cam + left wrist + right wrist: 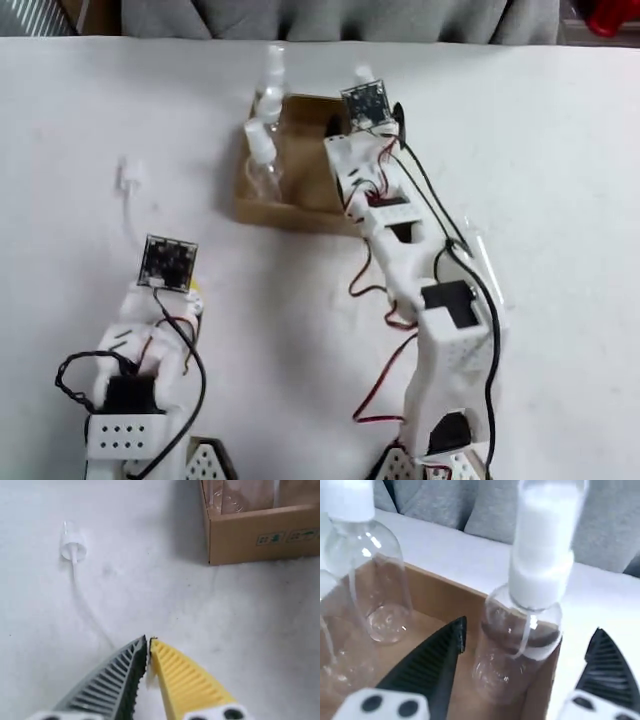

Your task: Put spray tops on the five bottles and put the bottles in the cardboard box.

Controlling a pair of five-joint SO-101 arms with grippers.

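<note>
High view first: the right arm (pixel 400 250) stretches out over the cardboard box (pixel 300 215). Clear bottles (pixel 262 150) are clustered along the box wall on the left arm's side. Their count is hard to read. The left arm (pixel 140 350) sits tucked back near its base, and a loose spray top (pixel 130 178) lies on the table (pixel 560 150), well apart from the box.

Left wrist view: the left gripper (pixel 148 642) has its grey and yellow jaws pressed together on nothing. The spray top (pixel 72 547) lies ahead of it with its tube trailing, and the box corner (pixel 260 535) is off to one side.

Right wrist view: the right gripper (pixel 530 628) is spread wide, its black jaws either side of a capped bottle (pixel 517 652) without touching it. That bottle stands at the box wall (pixel 435 597). I cannot tell whether its base is fully inside. Another bottle (pixel 375 580) stands in the box.

My read is that this is the boxing step for the capped bottle. Next, the right arm needs a straight lift clear so it does not tip the bottle. After that the loose top needs a bottle.
</note>
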